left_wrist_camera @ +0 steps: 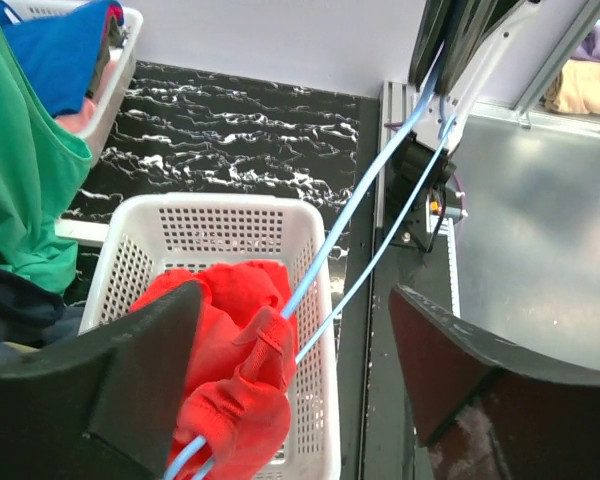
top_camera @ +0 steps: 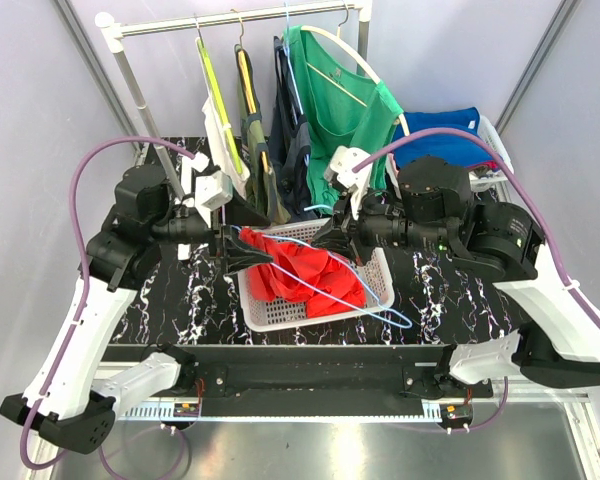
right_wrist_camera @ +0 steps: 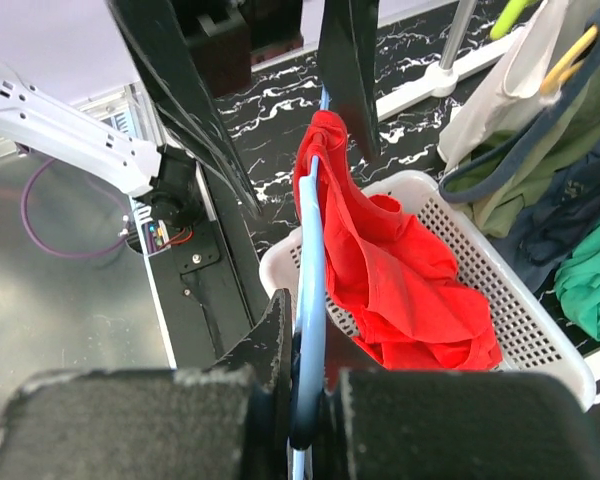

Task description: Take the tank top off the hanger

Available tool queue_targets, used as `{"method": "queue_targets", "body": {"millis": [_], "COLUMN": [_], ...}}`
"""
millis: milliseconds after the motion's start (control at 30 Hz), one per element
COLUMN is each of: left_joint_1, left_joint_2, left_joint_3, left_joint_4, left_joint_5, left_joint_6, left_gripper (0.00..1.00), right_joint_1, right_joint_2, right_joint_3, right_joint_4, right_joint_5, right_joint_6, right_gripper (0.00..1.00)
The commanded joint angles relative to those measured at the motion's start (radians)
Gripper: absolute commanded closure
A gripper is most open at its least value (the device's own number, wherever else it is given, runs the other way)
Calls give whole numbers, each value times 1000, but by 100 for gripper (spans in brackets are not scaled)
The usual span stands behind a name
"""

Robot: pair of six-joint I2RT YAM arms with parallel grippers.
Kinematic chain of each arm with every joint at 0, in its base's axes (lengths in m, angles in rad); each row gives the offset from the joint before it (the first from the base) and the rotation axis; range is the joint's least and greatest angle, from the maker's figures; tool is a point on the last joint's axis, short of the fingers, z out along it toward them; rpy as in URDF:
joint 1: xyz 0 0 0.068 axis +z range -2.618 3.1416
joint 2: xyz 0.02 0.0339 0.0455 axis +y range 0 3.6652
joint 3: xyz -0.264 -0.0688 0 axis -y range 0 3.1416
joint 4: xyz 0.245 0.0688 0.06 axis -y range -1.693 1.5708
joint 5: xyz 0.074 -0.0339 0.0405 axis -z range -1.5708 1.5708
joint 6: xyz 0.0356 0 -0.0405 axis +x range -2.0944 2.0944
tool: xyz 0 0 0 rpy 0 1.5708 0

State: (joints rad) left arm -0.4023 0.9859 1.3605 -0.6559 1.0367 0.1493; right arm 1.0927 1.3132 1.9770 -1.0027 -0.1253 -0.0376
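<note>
Right gripper point(right_wrist_camera: 308, 395), hanger point(right_wrist_camera: 311, 260), crumpled red tank top point(right_wrist_camera: 405, 285)

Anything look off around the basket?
Yes. The red tank top lies mostly in the white basket, but one strap is hooked over the blue hanger clamped in the right end effector, so it isn't free.

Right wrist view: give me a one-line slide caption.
Right claw shut on the blue hanger, red tank top hanging from it into the white basket.

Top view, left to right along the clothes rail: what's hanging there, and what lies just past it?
Off-white garment → olive garment → dark navy garment → green top → blue clothes
</note>
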Motion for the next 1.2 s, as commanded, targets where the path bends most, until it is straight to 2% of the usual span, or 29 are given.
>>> {"method": "queue_targets", "body": {"millis": [0, 133, 167, 233, 267, 367, 400, 500, 533, 567, 600, 700, 933, 1167], "left_joint_1": [-13, -27, -26, -29, -30, -30, -30, -30, -30, -30, -30, -29, -27, -23], "left_joint_2": [-9, 0, 0, 2, -1, -9, -10, -19, -21, -23, -23, -26, -36, -39], "left_joint_3": [-21, -12, -6, -4, -8, -18, -23, -26, -24, -26, -23, -14, 19, 28], "left_joint_4": [38, 38, 39, 39, 39, 38, 38, 33, 32, 32, 30, 27, 15, -7], "left_joint_5": [46, 62, 66, 83, 88, 91, 89, 88, 86, 85, 85, 85, 94, 94], "left_joint_6": [36, 26, 24, 21, 21, 24, 22, 27, 30, 30, 33, 32, 38, 53], "left_gripper": [25, 39, 48, 56, 67, 83, 85, 87, 88, 89, 90, 92, 93, 94], "right_joint_1": [4, 4, 4, 3, 3, 3, 3, 1, 3, 3, 3, 3, 3, 1], "right_joint_2": [21, 60, 64, 70, 70, 49, 35, 6, -2, -17, -25, -64, -267, -371], "right_joint_3": [63, 74, 69, 45, 33, -18, -36, -64, -70, -76, -93, -142, -367, -469], "right_joint_4": [32, 44, 56, 94, 110, 180, 197, 245, 263, 272, 283, 291, 331, 306], "right_joint_5": [-45, -47, -42, -37, -33, -17, -16, 1, 4, 15, 16, 13, 6, 9], "right_joint_6": [-28, -28, -30, -25, -22, -12, -12, -11, -10, -10, -11, -24, -76, -127], "right_gripper": [100, 100, 100, 100, 100, 100, 100, 100, 97, 89, 74, 61, 55, 51]}}
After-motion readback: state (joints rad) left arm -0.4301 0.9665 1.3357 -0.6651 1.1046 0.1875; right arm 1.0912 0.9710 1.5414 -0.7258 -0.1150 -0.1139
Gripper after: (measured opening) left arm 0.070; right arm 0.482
